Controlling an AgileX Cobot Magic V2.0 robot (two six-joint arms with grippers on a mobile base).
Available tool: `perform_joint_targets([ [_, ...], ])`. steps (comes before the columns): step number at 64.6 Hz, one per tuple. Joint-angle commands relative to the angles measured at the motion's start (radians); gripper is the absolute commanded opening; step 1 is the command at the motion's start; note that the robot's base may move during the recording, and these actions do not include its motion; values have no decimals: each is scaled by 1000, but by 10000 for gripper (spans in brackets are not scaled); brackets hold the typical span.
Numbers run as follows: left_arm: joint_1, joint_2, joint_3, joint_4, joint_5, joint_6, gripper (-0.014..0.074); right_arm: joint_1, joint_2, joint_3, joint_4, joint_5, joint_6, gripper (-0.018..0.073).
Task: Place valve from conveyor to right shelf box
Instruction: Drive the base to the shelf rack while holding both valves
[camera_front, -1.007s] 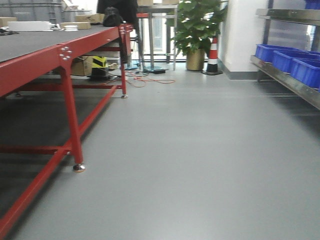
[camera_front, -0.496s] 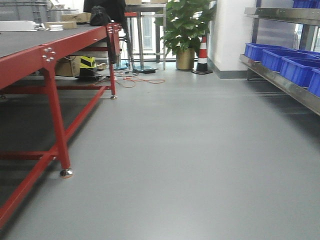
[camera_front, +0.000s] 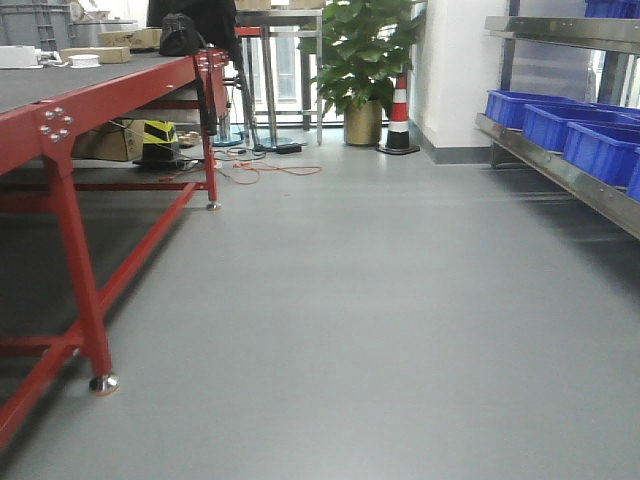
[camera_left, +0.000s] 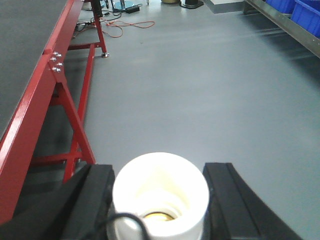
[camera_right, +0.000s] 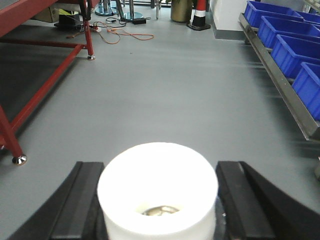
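One valve (camera_left: 160, 186) between left gripper (camera_left: 161, 167) fingers (camera_left: 95, 197), second valve (camera_right: 157, 182) in right gripper (camera_right: 160, 164)

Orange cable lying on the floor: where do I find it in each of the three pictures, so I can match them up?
Front view: the orange cable lies on the floor left of centre, just right of the red table's far leg.
Left wrist view: cable at the top left, right of that leg.
Right wrist view: cable at the top left, right of the leg.
Shared landmark: the red table's far leg.
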Motion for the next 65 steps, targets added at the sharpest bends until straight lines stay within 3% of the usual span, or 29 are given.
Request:
perform_joint_targets([
  [1, -3, -8, -6, -5, -53, -4, -111, -2, -9, -9, -4, -78, -4, -153],
  [65, -3, -8, -6, -5, -53, -4, -111, -2, -9, -9, -4, -78, -4, -153],
])
